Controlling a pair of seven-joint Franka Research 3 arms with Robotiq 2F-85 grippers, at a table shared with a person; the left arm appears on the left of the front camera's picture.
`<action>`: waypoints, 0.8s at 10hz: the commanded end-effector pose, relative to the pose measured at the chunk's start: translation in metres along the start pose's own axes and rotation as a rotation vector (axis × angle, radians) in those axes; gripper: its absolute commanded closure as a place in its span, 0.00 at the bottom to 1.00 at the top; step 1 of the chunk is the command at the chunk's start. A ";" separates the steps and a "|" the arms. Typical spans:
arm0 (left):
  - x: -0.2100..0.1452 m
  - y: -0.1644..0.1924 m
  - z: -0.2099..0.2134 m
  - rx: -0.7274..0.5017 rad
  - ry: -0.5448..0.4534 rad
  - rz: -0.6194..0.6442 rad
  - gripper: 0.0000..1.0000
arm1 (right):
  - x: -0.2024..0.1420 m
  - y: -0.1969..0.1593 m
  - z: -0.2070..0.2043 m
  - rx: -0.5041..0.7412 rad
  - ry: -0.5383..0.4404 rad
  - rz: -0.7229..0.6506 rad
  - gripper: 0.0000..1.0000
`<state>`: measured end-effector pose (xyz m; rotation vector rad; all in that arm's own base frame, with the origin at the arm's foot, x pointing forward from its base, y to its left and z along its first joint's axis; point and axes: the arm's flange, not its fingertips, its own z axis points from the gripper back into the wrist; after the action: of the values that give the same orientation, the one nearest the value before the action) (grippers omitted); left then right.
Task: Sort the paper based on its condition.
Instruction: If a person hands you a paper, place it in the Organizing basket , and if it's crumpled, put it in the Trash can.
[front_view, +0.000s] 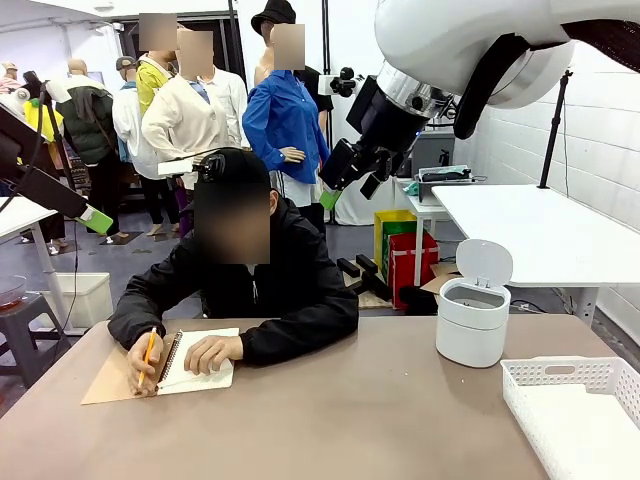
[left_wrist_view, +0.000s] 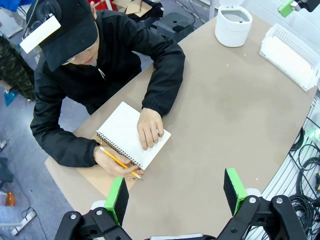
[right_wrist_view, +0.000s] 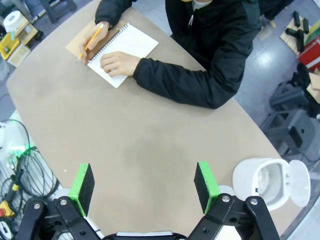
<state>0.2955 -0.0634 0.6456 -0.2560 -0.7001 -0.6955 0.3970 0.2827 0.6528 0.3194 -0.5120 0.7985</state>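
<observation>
No loose paper is in view. A person at the far side holds a yellow pencil (front_view: 148, 355) (left_wrist_view: 117, 161) (right_wrist_view: 92, 40) beside the white page of a spiral notebook (front_view: 205, 378) (left_wrist_view: 122, 127) (right_wrist_view: 132, 42), with the other hand flat on the page. My left gripper (left_wrist_view: 175, 195) (front_view: 95, 220) hangs open high above the table's near left, nothing between its green pads. My right gripper (right_wrist_view: 145, 187) (front_view: 345, 185) is also open and holds nothing. It is raised well above the table's right half.
A white bin (front_view: 472, 320) (left_wrist_view: 232, 25) (right_wrist_view: 265, 182) with its lid up stands at the back right. A white slatted basket (front_view: 560, 368) (left_wrist_view: 290, 52) sits at the near right corner. Cables lie beyond the table's near edge. Several mannequins stand in the background.
</observation>
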 end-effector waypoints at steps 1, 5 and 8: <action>0.000 0.001 0.001 0.000 -0.004 0.005 0.00 | 0.000 0.000 0.000 -0.004 0.002 0.000 0.00; 0.000 0.001 0.001 0.000 -0.004 0.005 0.00 | 0.000 0.000 0.000 -0.004 0.002 0.000 0.00; 0.000 0.001 0.001 0.000 -0.004 0.005 0.00 | 0.000 0.000 0.000 -0.004 0.002 0.000 0.00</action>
<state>0.2955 -0.0634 0.6456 -0.2560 -0.7001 -0.6955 0.3970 0.2827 0.6528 0.3194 -0.5120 0.7985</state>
